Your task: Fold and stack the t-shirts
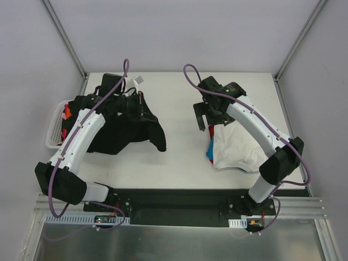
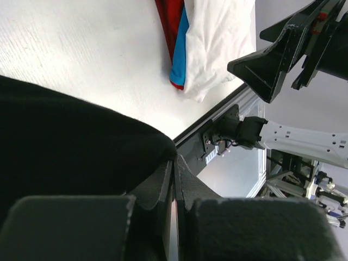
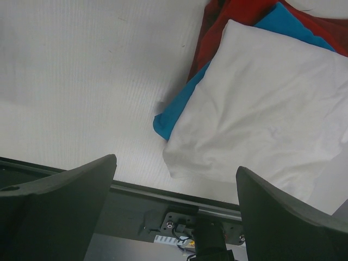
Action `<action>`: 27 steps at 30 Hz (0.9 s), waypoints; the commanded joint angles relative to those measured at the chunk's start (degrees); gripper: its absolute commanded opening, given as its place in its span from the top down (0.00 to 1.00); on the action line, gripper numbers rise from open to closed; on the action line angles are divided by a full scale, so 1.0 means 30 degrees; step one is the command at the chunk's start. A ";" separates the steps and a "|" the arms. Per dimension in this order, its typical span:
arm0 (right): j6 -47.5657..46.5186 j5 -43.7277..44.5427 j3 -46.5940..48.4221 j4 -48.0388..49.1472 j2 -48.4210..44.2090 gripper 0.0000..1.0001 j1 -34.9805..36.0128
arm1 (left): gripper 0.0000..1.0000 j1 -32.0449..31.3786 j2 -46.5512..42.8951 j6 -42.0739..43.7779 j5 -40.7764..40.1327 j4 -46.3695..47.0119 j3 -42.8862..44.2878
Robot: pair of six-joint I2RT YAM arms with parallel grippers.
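Observation:
A large black t-shirt (image 1: 122, 136) lies crumpled on the left of the table, with one edge lifted by my left gripper (image 1: 142, 109). In the left wrist view the gripper (image 2: 175, 173) is shut, with black cloth (image 2: 65, 141) pinched at its tips. On the right lies a stack with a white t-shirt (image 1: 236, 145) on top, over a blue one (image 3: 179, 109) and a red one (image 3: 234, 16). My right gripper (image 1: 205, 117) hovers over the stack's far left corner. Its jaws (image 3: 175, 166) stand wide open and hold nothing.
A white mesh basket (image 1: 54, 124) with red and orange cloth hangs off the table's left edge. A black rail (image 1: 179, 193) runs along the near edge by the arm bases. The stack (image 2: 217, 38) and the right gripper (image 2: 272, 65) also show in the left wrist view.

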 commanded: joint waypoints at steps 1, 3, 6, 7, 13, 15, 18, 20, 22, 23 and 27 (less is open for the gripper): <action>0.0323 0.0268 0.0582 -0.0523 -0.0120 0.04 0.0149 | 1.00 -0.0075 -0.0957 0.0116 0.0685 0.0431 -0.0259; 0.0352 0.0268 0.0611 -0.0523 -0.0120 0.04 0.0178 | 1.00 -0.0075 -0.0870 0.0087 0.0392 0.0402 -0.0025; 0.0352 0.0414 0.0641 -0.0552 -0.0091 0.04 0.0237 | 1.00 -0.0075 -0.0520 -0.0030 0.0273 0.0402 0.0414; 0.0352 0.0501 0.0640 -0.0581 -0.0120 0.04 0.0266 | 1.00 -0.0075 -0.0402 -0.0030 0.0360 0.0402 0.0589; 0.0264 0.1028 0.0611 -0.0698 -0.0295 0.04 0.0266 | 1.00 -0.0806 0.0916 0.0232 0.2434 0.0431 0.0796; 0.0264 0.1176 0.0552 -0.0699 -0.0354 0.04 0.0266 | 1.00 -0.1392 0.1645 0.0408 0.3520 0.0402 0.0767; 0.0264 0.1322 0.0436 -0.0727 -0.0413 0.04 0.0266 | 1.00 -0.2329 0.2700 0.0760 0.5894 0.0431 0.0825; 0.0381 0.1701 0.0435 -0.0844 -0.0413 0.04 0.0266 | 1.00 -0.3263 0.2909 0.0849 0.6336 0.0431 0.1030; 0.1080 0.3913 0.0610 -0.1253 -0.0529 0.04 0.0266 | 1.00 -0.3910 0.2939 0.0878 0.6454 0.0431 0.1322; 0.1636 0.4800 0.0582 -0.1603 -0.0617 0.04 0.0266 | 1.00 -0.4203 0.2968 0.0849 0.6571 0.0431 0.1382; 0.2664 0.7647 0.0611 -0.1812 -0.1495 0.04 0.0237 | 1.00 -0.5784 0.3260 0.0703 0.7273 0.0431 0.1616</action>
